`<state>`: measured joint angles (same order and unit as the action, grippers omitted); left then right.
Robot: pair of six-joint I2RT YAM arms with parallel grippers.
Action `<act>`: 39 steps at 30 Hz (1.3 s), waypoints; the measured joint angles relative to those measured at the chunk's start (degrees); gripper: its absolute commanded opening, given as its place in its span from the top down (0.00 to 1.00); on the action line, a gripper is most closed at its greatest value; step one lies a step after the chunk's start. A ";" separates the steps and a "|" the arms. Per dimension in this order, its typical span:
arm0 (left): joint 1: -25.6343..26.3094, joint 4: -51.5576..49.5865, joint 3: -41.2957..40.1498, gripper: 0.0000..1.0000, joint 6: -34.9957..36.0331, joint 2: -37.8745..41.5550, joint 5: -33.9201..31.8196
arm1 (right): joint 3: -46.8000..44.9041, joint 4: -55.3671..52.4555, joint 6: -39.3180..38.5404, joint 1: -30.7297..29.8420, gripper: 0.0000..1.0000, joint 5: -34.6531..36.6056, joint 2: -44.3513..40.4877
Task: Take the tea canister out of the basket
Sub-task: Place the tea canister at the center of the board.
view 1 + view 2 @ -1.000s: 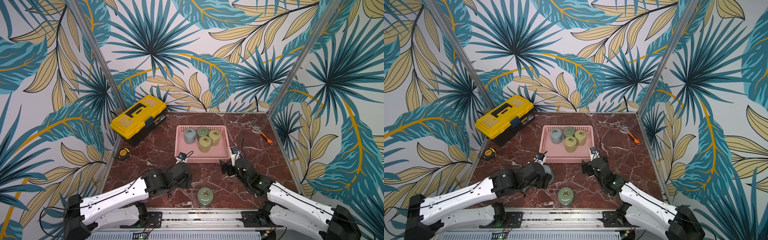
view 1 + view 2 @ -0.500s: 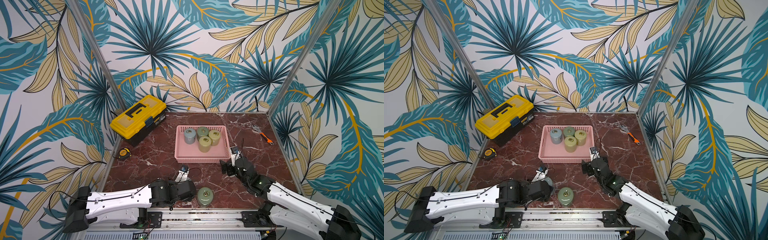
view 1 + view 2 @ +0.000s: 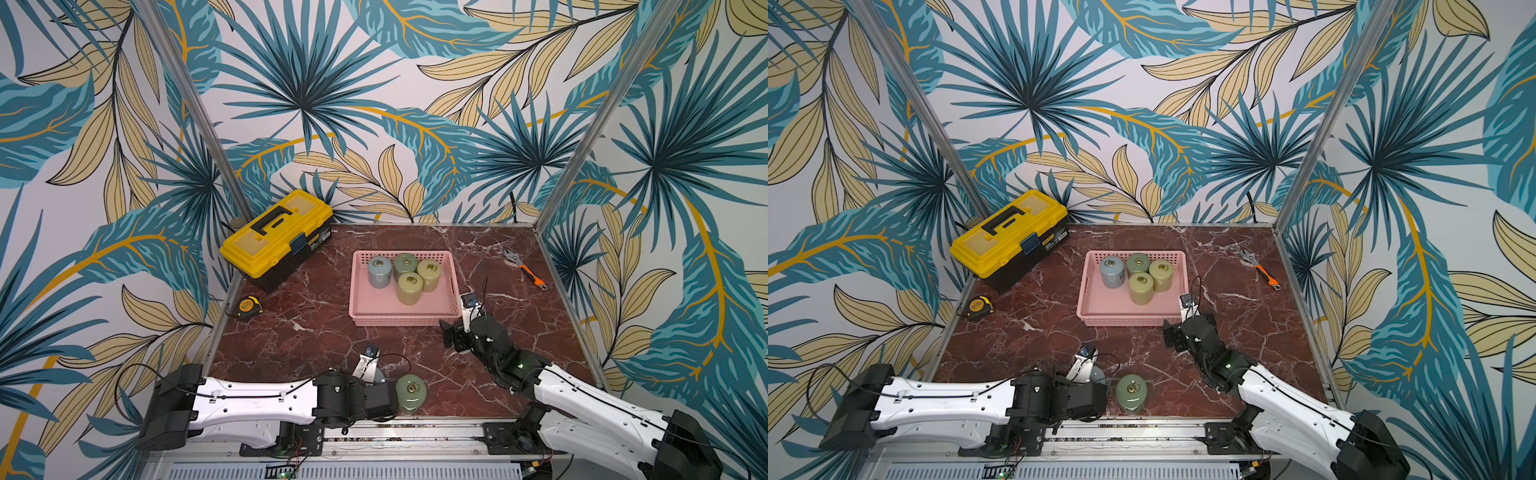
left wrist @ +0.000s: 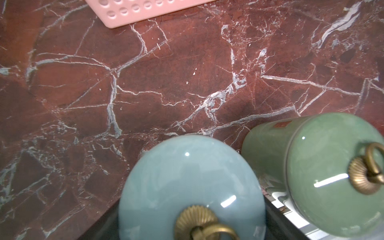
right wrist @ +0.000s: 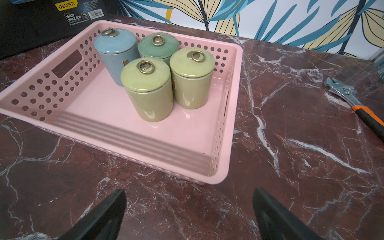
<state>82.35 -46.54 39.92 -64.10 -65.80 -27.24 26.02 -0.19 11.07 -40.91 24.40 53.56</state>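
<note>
Left wrist view: the left gripper (image 4: 189, 215) is clamped on a light blue tea canister (image 4: 187, 176). Dark fingers (image 4: 278, 220) flank its body below the domed lid and brass ring pull. Whether its base rests on the marble table (image 4: 166, 83) cannot be told. Just beside it a green tea canister (image 4: 324, 166) stands upright near the table's front edge; contact between the two cannot be judged. A corner of the pink basket (image 4: 128, 12) shows farther off, well apart from both.

In both top views only a sliver of the blue canister (image 3: 379, 375) (image 3: 1098, 375) shows under the wrist camera mount, so the grip itself is hidden there. These views do fix its place. It is outside the basket, near the front edge, between the left arm and the green canister.

Right wrist view: the right gripper (image 5: 187, 212) stands released. Its two black fingers are spread with nothing between them, over table just short of the basket's near right corner.

This view alone shows the basket's contents closely. Four canisters stand upright, grouped toward the far wall: a blue-grey canister (image 5: 115, 56), a dark green canister (image 5: 159, 46) and two yellow-green canisters (image 5: 147, 89) (image 5: 192, 79). An orange-handled wrench (image 5: 353, 99) lies on the table to the basket's right.

Only the top views take in the whole yellow toolbox (image 3: 276, 237) at the far left corner. They also show the tape measure (image 3: 248, 306) near the left edge.
</note>
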 measured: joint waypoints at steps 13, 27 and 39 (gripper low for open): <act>2.25 0.66 -0.31 0.49 -3.50 -3.26 -0.26 | 0.00 0.00 0.02 0.00 0.01 0.00 0.00; 3.34 0.72 -0.28 0.03 -5.81 -4.68 -2.14 | 0.00 0.00 0.02 0.00 0.01 -0.02 0.00; 3.39 -0.85 -0.24 0.00 -6.88 -1.99 -2.45 | 0.00 0.00 0.07 0.00 0.01 -0.28 0.00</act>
<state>85.73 -47.40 39.68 -70.98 -67.79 -29.69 26.02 -0.19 11.14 -40.91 24.12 53.56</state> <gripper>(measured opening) 0.999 0.993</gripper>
